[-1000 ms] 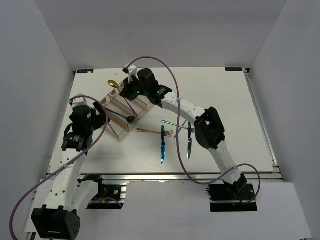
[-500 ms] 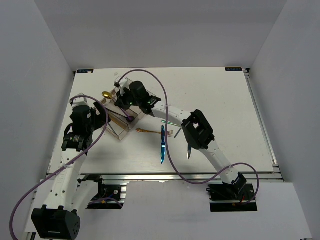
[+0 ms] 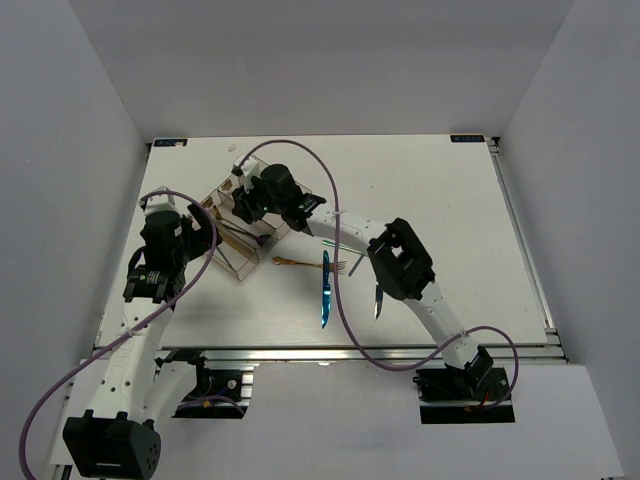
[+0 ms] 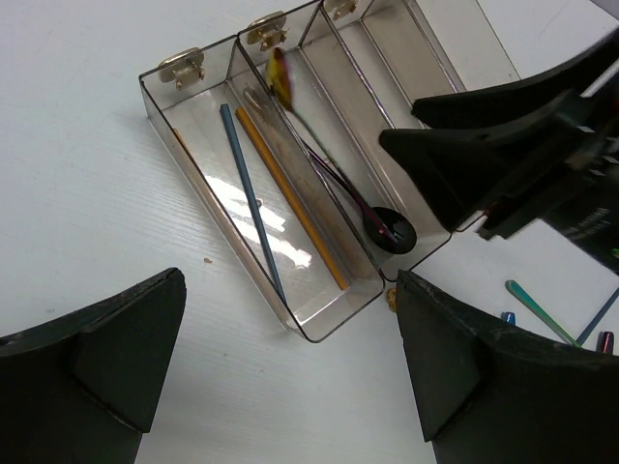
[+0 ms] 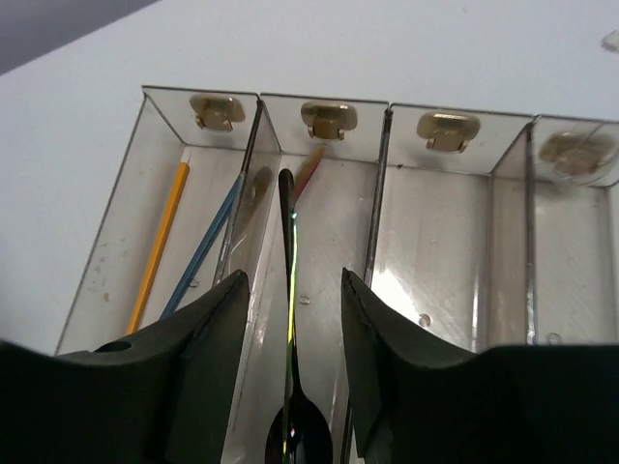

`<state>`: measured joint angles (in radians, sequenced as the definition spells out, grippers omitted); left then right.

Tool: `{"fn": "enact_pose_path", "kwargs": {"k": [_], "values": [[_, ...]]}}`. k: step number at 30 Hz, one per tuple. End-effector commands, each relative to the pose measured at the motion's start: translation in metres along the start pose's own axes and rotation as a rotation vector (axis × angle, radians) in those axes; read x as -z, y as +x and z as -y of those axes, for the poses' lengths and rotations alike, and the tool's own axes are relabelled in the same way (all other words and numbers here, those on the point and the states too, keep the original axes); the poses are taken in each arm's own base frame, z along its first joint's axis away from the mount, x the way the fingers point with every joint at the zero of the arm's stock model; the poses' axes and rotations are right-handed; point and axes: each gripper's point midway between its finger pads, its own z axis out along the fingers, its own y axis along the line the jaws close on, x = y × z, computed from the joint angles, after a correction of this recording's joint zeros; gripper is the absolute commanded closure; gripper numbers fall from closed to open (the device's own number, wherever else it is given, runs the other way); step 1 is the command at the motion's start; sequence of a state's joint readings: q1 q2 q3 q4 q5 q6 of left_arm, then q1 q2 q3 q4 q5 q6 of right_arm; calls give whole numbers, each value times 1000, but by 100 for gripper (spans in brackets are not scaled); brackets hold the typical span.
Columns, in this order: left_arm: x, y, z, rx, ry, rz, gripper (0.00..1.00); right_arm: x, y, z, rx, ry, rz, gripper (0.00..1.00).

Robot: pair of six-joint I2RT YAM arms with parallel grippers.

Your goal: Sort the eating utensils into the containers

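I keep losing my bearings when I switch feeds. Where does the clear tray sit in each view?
Top external: the tray lies slanted, left of centre.
Left wrist: the tray fills the upper middle, running diagonally from upper left to lower right.
Right wrist: the tray spans the full width, with its compartments pointing away from the camera.
Shared landmark: the orange chopstick in the end compartment. It shows in both wrist views but is too small to pick out from above.

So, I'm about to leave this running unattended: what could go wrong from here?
1. The right tool hangs open over the tray, with the dark spoon lying between its fingers in the wrist view. Pulling back, it might clip a divider and shift the tray.
2. The purple cable passes right beside the blue utensil in the top view. Arm motion could snag or drag it.
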<state>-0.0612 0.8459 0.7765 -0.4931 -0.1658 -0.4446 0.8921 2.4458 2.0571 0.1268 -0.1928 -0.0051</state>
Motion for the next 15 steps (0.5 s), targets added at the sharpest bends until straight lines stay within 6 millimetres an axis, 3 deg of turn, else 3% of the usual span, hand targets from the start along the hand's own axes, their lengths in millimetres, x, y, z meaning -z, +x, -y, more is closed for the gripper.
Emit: {"fn": "enact_pose_path", "kwargs": {"k": [1,3,4,5,6,10,12,14,15], "values": [[3,-2,4,-5,23,14,2,45,-103,-13,49,14,185,51],[3,-3,4,-6,22,15,2,58,-111,-11,48,41,191,50],[3,-3,3,-6,20,15,2,66,-114,-10,46,66,190,43],[3,-3,3,-6,20,15,2,82,-116,-9,5,94,184,33],[3,-2,3,-6,20,14,2,92,-117,-1,-17,159,178,11],[1,-1,5,-9,28,5,2,144,-92,33,-179,446,84,11],[-1,2,5,-11,25,-7,2,176,-60,46,-284,614,-34,11],[-1,2,4,-9,19,-11,2,200,-45,49,-352,700,-84,11],[-2,2,3,-9,16,-9,2,213,-19,50,-397,762,-149,11]]}}
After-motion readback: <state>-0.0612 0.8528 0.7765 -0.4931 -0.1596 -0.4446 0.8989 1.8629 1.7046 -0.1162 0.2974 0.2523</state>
